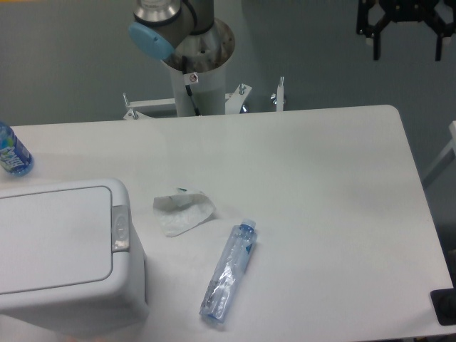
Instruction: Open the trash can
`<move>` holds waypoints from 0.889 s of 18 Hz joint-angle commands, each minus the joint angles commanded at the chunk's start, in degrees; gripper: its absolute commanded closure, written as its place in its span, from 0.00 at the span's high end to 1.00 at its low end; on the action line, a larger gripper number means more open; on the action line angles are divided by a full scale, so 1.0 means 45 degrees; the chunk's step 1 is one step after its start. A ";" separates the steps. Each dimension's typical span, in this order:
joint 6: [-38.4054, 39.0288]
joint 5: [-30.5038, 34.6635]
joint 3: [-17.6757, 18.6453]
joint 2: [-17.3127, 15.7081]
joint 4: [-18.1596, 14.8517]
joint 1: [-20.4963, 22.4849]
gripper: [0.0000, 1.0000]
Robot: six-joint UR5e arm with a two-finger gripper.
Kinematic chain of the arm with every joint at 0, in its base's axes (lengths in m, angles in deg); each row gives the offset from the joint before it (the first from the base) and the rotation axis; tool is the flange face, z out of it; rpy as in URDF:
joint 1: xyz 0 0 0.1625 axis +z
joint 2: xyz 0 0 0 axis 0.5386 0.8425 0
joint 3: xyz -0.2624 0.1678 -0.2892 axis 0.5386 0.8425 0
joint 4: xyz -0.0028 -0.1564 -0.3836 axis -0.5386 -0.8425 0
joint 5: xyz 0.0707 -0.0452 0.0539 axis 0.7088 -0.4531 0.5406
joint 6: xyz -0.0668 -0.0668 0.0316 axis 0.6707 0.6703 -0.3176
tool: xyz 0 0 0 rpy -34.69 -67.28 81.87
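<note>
The trash can (64, 285) is a big white boxy bin at the table's front left corner. Its flat inset lid (53, 239) lies shut, with the small grey push-button latch (120, 228) on its right edge. My gripper (407, 51) is black and hangs at the top right of the view, far from the bin and beyond the table's back edge. It is open, its two fingers wide apart with nothing between them.
A crumpled clear wrapper (183, 211) lies just right of the bin. A flattened clear plastic bottle (229, 274) lies beside it toward the front. A blue-labelled bottle (11, 151) stands at the left edge. The arm's base column (196, 78) rises behind the table.
</note>
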 joint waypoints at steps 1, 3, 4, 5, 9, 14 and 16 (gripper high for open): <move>0.0019 0.0000 0.0019 0.0000 -0.0019 0.0000 1.00; 0.0369 0.0000 0.0039 0.0000 -0.0019 -0.0039 1.00; 0.0738 -0.0039 -0.0038 0.0038 -0.0039 -0.0116 1.00; 0.1187 -0.0097 -0.0136 0.0136 -0.0039 -0.0233 1.00; 0.4891 -0.0019 -0.0215 0.0721 0.0543 -0.1618 1.00; 0.9058 -0.0039 -0.0176 0.1171 0.1328 -0.3454 1.00; 1.0131 -0.0078 -0.0195 0.1347 0.1347 -0.4234 1.00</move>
